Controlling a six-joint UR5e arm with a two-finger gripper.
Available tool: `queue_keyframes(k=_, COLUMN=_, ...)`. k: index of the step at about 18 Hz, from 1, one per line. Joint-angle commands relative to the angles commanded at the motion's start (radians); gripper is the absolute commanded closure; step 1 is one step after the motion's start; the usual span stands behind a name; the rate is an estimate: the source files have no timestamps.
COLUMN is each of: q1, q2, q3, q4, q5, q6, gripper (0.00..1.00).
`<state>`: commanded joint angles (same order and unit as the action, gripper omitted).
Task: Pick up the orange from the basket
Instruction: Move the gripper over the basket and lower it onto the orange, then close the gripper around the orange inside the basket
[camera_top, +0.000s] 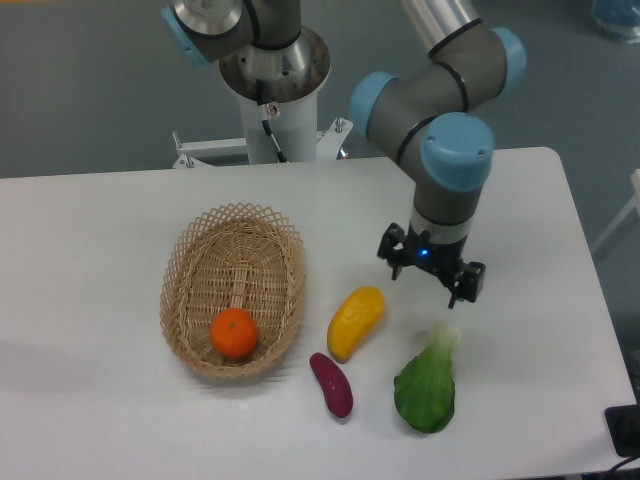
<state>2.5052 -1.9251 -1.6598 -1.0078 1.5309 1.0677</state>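
Right now my claw (430, 277) hangs above the white table (100, 240), its two fingers spread apart with nothing between them. It sits above the gap between the yellow fruit (355, 321) and the leafy green vegetable (428, 386), a little nearer the camera's right side than the middle of the table. One fingertip (394, 265) points down toward the yellow fruit's upper end, the other (466, 286) hovers just over the pale stalk of the green vegetable; I touch neither.

The orange (234, 333) lies inside the wicker basket (192, 258), toward its near end, resting on the woven floor close to the rim. That basket stands well apart from my claw, on the left part of the table, with the yellow fruit between us. A small purple sweet potato (331, 384) lies on the table just below the yellow fruit, near the basket's lower right edge.
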Motion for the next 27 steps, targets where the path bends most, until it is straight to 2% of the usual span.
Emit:
queue_keyframes(k=3, q1=-0.029, q2=-0.005, q3=-0.003, q4=-0.003, q5=0.0, q6=-0.046, gripper=0.0)
queue_keyframes(k=8, q1=-0.08, q2=-0.008, q3=-0.008, q4=0.023, q5=-0.011, q6=-0.233, gripper=0.0)
queue_keyframes(k=10, q1=-0.129, q2=-0.008, q3=-0.008, q4=0.025, q5=-0.009, q6=-0.349, gripper=0.0)
queue_keyframes(k=13, q1=-0.192, q2=-0.018, q3=-0.006, q4=0.025, q5=-0.011, q6=-0.44, gripper=0.0)
queue_keyframes(k=19, q1=-0.275, q2=-0.046, q3=-0.006, q4=0.025, q5=-0.009, q6=-0.56, gripper=0.0)
queue_keyframes(k=27, q1=-0.365, q2=-0.08, q3=-0.023, q4=0.034, q5=0.0, q6=-0.641, gripper=0.0)
